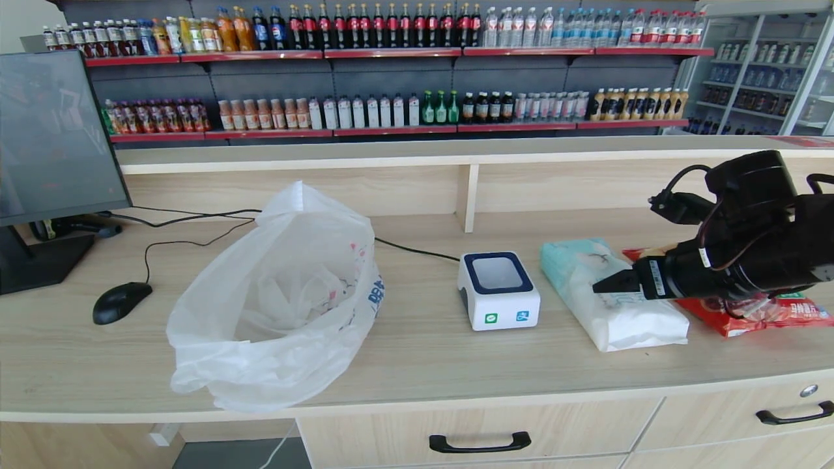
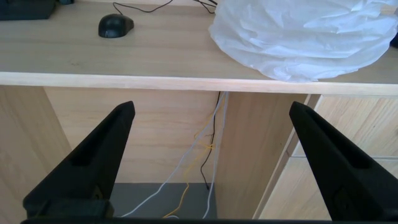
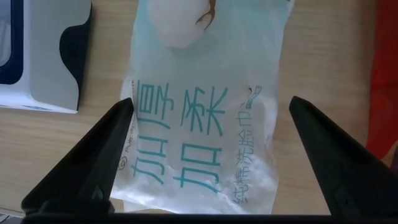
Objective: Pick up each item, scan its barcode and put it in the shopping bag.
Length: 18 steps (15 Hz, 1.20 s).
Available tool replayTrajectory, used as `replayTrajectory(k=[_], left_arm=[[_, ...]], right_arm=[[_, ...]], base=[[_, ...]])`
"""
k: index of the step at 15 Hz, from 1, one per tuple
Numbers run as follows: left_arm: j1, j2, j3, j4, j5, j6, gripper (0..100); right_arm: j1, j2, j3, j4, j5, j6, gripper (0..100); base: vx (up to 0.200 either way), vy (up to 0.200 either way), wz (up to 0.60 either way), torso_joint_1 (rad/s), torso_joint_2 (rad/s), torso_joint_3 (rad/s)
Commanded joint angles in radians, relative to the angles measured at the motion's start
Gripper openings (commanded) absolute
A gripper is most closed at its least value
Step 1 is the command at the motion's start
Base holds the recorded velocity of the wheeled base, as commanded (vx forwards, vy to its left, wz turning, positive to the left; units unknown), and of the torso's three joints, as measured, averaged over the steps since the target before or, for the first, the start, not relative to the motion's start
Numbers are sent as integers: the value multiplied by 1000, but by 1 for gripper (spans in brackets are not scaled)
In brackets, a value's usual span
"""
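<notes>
Black, spread wide and holding nothing, my right gripper (image 3: 211, 104) hangs over the pale tissue pack (image 1: 619, 316), which lies flat on the wooden counter (image 1: 423, 355) between the white scanner (image 1: 498, 290) on its left and a red snack bag (image 1: 778, 314) on its right, partly hidden by my arm. Farther left the shopping bag (image 1: 280, 306) stands open beside a mouse (image 1: 120, 301). My left gripper (image 2: 211, 112), also wide open and empty, sits out past the counter's near edge.
</notes>
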Motion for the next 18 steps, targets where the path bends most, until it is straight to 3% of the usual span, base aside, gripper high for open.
replayTrajectory(k=[1,18], left_arm=[[0,0,0,0,-1,0,100],[0,0,0,0,1,0,100]], right_arm=[[2,23,-4,0,-7,3,100],[26,144,-14,0,-50,-5,100]], base=[[0,0,0,0,0,0],[0,0,0,0,0,0]])
